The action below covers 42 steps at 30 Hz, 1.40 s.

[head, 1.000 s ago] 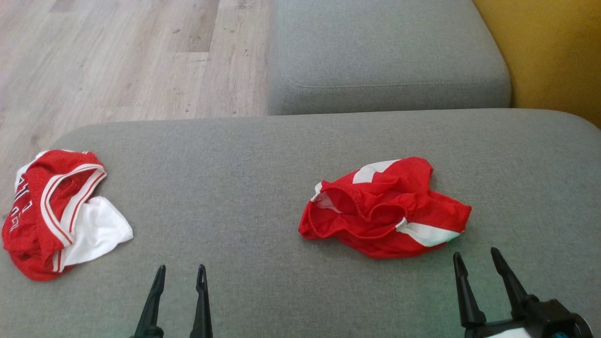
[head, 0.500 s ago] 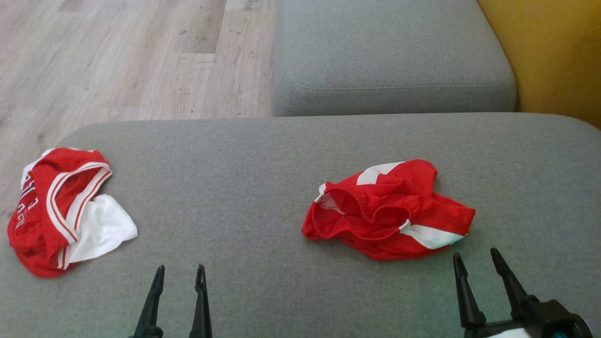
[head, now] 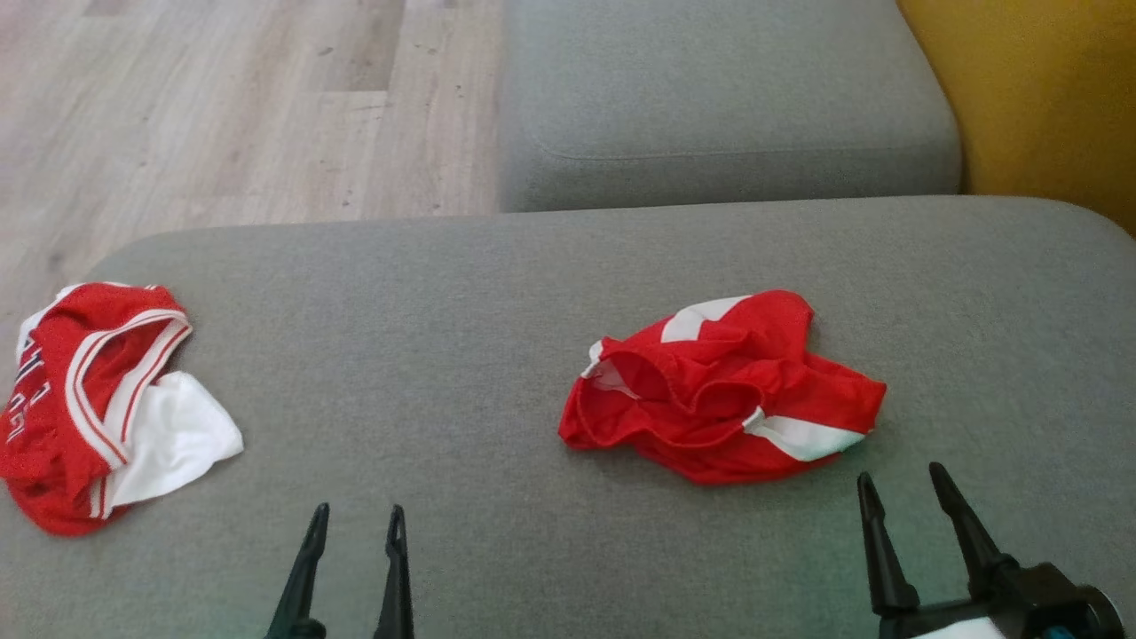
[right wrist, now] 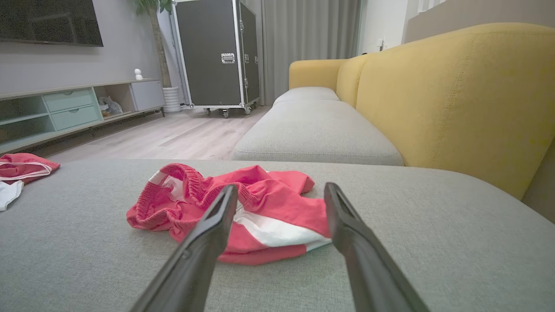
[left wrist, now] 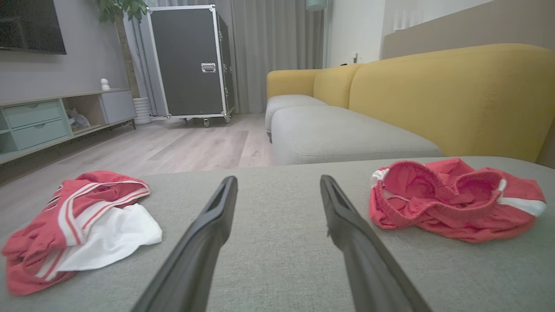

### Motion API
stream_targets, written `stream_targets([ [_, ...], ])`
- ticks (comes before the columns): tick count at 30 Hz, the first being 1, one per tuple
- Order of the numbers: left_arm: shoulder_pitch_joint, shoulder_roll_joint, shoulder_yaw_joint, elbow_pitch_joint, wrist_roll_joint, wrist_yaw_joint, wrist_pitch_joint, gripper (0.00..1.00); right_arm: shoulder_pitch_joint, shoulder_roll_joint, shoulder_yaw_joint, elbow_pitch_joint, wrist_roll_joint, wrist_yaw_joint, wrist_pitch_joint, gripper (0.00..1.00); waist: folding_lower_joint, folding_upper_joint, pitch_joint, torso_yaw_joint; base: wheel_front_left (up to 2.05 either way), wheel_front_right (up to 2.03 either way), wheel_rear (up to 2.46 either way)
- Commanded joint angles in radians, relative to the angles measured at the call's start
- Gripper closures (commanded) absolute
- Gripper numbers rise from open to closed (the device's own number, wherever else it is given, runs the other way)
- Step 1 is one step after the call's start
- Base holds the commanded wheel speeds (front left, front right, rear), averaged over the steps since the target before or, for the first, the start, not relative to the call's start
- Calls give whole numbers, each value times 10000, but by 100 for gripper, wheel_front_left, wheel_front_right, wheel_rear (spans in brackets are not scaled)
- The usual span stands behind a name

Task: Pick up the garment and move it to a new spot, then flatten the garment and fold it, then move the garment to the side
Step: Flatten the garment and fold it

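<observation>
A wide grey sofa cushion (head: pixel 461 293) is seen carrying everything. A crumpled red garment (head: pixel 723 395) with white panels is laid right of the cushion's middle, toward its far edge. A red and white jersey (head: pixel 89 399) is bunched at the left edge. The right tool (head: pixel 898 472) is held wide open just short of the garment, with nothing gripped. The left tool (head: pixel 358 513), equally spread and empty, is held over bare cushion by the near edge.

Soft even indoor light, faint shadows, wide-angle wrist distortion.
</observation>
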Motion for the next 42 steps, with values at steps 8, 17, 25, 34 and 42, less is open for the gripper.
stream_targets([
  [8, -1107, -87, -494, -222, 128, -298, -91, 0, -545, -83, 682, -444, -251, -7, -23, 0, -1, -1, 423, -821, 0, 0, 0],
  [17, -2908, -87, -1943, 1478, -703, -256, -91, 0, -786, -83, 819, -410, -398, -7, -23, 0, -1, -1, 916, -1962, 0, 0, 0],
  [25, -5100, -87, -3864, 3415, -2260, -587, 1578, 0, -960, -83, 549, -346, -605, -7, -23, 0, -1, -1, 1433, -2895, 0, 0, 0],
  [34, -7419, -87, -5408, 4882, -2542, -263, 3127, 0, -1315, -83, 695, -216, -110, -7, -23, 0, -1, -1, 2003, -3524, 0, 0, 0],
  [42, -8372, -87, -5661, 5742, -2889, -64, 3316, 22, -1538, -83, 902, -150, -49, -7, -23, 0, -1, -1, 2364, -3882, 0, 0, 0],
])
